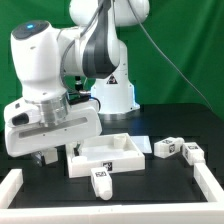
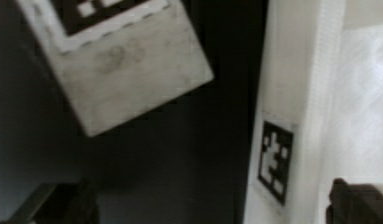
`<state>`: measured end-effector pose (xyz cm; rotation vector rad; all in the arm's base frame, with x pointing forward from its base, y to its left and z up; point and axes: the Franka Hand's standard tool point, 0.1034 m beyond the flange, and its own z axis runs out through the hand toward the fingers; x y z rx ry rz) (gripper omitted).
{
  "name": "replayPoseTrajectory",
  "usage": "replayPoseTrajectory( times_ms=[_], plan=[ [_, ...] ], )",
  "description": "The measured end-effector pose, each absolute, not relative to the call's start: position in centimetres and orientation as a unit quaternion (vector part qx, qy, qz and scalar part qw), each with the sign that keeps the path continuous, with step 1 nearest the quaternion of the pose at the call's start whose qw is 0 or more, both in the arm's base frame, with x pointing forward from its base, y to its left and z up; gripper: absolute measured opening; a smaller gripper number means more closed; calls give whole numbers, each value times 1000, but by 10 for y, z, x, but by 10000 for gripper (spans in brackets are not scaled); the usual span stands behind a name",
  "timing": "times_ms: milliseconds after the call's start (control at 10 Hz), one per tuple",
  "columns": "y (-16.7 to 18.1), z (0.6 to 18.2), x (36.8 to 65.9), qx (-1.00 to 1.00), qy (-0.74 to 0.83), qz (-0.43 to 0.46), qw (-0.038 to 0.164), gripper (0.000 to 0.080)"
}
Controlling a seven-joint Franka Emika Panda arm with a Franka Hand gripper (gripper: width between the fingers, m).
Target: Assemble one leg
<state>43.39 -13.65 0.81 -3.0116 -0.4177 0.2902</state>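
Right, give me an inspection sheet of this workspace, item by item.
Surface: black table bordered by a low white frame.
Job's things: near leg lies in front of the tabletop; second leg and third leg lie at the exterior view's right. All are loose and none is fitted.
Clutter: nothing seen.
Grippers: gripper open and holding nothing, low by the tabletop's end at the exterior view's left.
Cables: one dark cable hangs behind the arm.
Surroundings: plain green backdrop.
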Motion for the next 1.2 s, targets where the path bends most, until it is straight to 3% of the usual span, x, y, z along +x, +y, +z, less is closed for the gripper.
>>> replayPoseTrajectory(
  times_ms=[200, 300, 400, 500, 600, 700, 800, 1000, 1200],
  plan=[
    [-130, 7, 436, -984, -143, 97, 45, 648],
    [-130, 7, 435, -984, -143, 97, 45, 540],
    [-130, 7, 435, -984, -143, 97, 45, 540],
    [-130, 7, 435, -984, -143, 97, 45, 351],
    [-130, 7, 435, -984, -143, 97, 45, 351],
    [-130, 6, 435, -984, -143, 97, 45, 143],
    [-131, 6, 435, -984, -145, 97, 45, 53],
    [-121, 14, 434, -984, -134, 109, 52, 54],
    [-117, 33, 440, -981, -127, 128, 67, 54]
  ],
)
